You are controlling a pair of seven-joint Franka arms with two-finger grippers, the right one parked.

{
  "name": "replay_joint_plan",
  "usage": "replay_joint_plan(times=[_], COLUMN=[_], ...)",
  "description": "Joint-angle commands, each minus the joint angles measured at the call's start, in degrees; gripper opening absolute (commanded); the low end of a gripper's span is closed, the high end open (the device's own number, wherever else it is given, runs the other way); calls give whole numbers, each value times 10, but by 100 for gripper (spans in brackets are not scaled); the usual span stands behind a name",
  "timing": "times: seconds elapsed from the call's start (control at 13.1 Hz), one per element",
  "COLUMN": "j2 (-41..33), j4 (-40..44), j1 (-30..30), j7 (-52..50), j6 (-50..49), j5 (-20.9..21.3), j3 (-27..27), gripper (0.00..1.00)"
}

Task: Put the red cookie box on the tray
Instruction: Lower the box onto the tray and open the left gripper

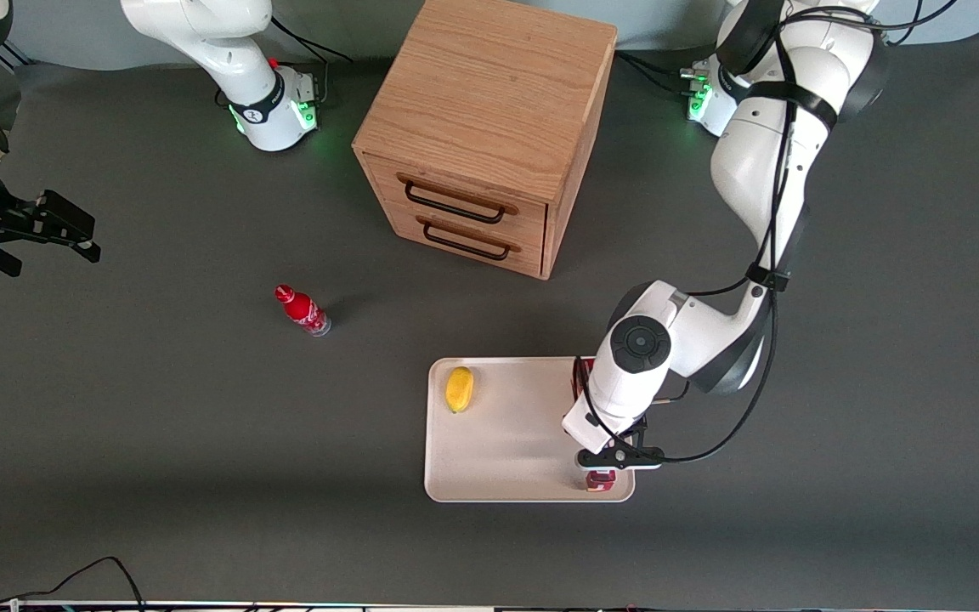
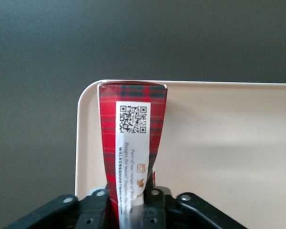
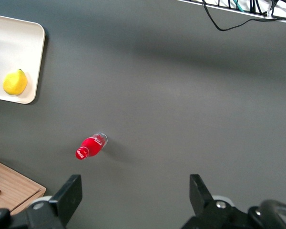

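The red cookie box (image 2: 133,124) is a long narrow plaid box with a white QR label. It lies lengthwise along the short edge of the cream-white tray (image 2: 229,143) that faces the working arm's end, its end reaching the tray's corner. My left gripper (image 2: 133,205) is shut on the box, a finger against each long side. From the front, the gripper (image 1: 602,438) and wrist cover most of the box; only its near end (image 1: 600,481) and a sliver of its other end show over the tray (image 1: 506,442). Whether the box rests on the tray I cannot tell.
A yellow fruit (image 1: 459,388) lies on the tray near the corner toward the parked arm. A small red bottle (image 1: 302,310) lies on the dark table, toward the parked arm's end. The wooden drawer cabinet (image 1: 489,127) stands farther from the front camera than the tray.
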Motion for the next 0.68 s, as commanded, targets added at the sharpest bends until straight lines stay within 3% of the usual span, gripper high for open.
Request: replay_joint_plan(times=[0.0,0.23,0.3,0.46,0.61], j2=[-2,-53,-87,-165,-241], j4=[16,5,-2,-19,-37], j1=[-5,25,49,127,178], j7=[-14,-3,6,121,211], j6=[-12,-68,-124,-225,-316], j5=[8,4,-13,-71,-108], j3=[7,0,-15,-54,-55], gripper=[100,100,100,100,100])
